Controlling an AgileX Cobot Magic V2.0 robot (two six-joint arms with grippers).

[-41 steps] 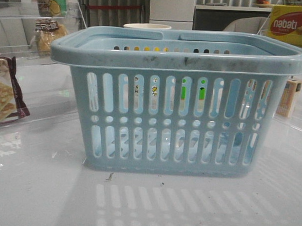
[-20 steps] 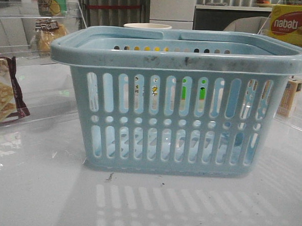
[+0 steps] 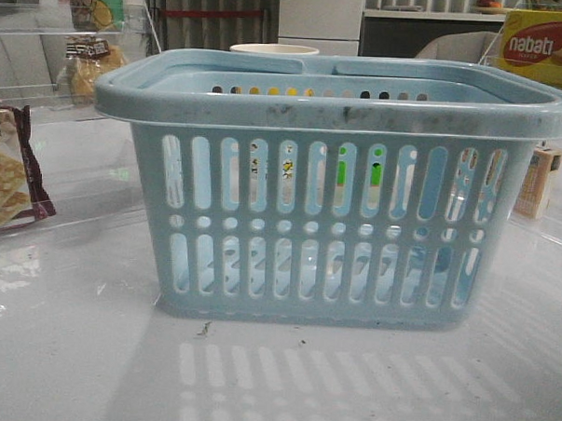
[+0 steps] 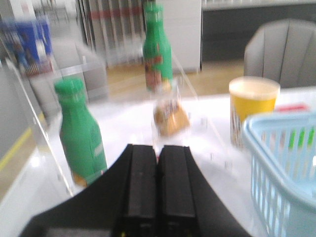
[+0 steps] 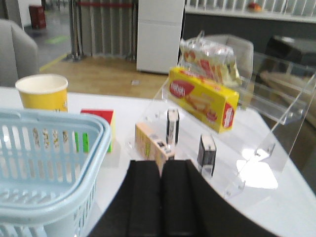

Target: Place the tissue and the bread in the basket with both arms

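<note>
Basket [image 3: 333, 189] of light blue plastic is seen standing on the white table [image 3: 70, 350] at the middle of the front view, its scuffed rim facing the camera and nothing of the task visible inside it. Bread [image 4: 170, 116] in its clear bag is found upright on the clear acrylic shelf [image 4: 44, 133] at the robot's left, between two green bottles [image 4: 79, 133], and it is blurred in the left wrist view. The left gripper [image 4: 158, 163] is held above the table short of the bread, with its jaws pressed together on nothing. The right gripper [image 5: 162, 177] is likewise closed and empty, and is pointed toward the clear stand [image 5: 276, 113] at the robot's right. On that stand the tissue [image 5: 207, 150] is set upright, near a tan carton [image 5: 153, 143] and behind a yellow wafer box [image 5: 203, 98]. A yellow paper cup [image 5: 42, 92] is placed behind the basket
</note>
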